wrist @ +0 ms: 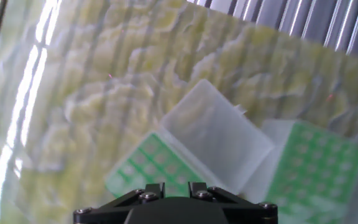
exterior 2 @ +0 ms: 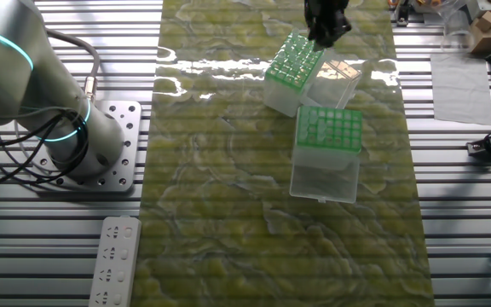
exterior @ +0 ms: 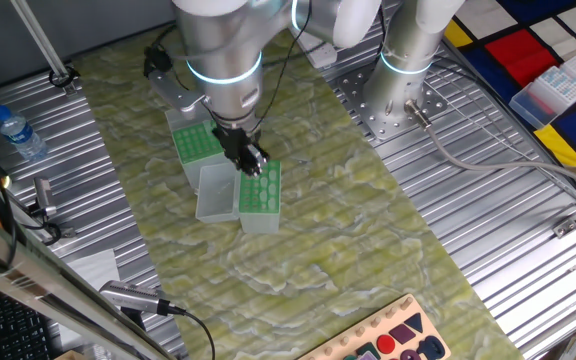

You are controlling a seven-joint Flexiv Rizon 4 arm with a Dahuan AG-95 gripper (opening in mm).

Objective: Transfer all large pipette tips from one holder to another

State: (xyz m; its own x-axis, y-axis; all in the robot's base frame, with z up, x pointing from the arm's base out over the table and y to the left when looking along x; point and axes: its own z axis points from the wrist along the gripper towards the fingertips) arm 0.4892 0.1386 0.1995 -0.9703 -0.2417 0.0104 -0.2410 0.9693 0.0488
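The large pipette tips (exterior 2: 293,56) are pale mint cones in a tight grid in a holder at the far end of the mat. That holder also shows in one fixed view (exterior: 261,186). A second holder (exterior 2: 329,128) shows a darker green perforated plate. It is partly behind the arm in one fixed view (exterior: 196,142). My gripper (exterior 2: 326,28) hangs just above the edge of the tip-filled holder (exterior: 251,158). In the blurred hand view my fingers (wrist: 156,188) stand close together with a narrow gap. No tip is between them.
Each holder has a clear lid lying open beside it (exterior 2: 337,78) (exterior 2: 324,181). In the hand view a clear lid (wrist: 219,134) lies between two green holders. A water bottle (exterior: 18,133) stands at the left. A toy board (exterior: 393,338) lies at the front edge.
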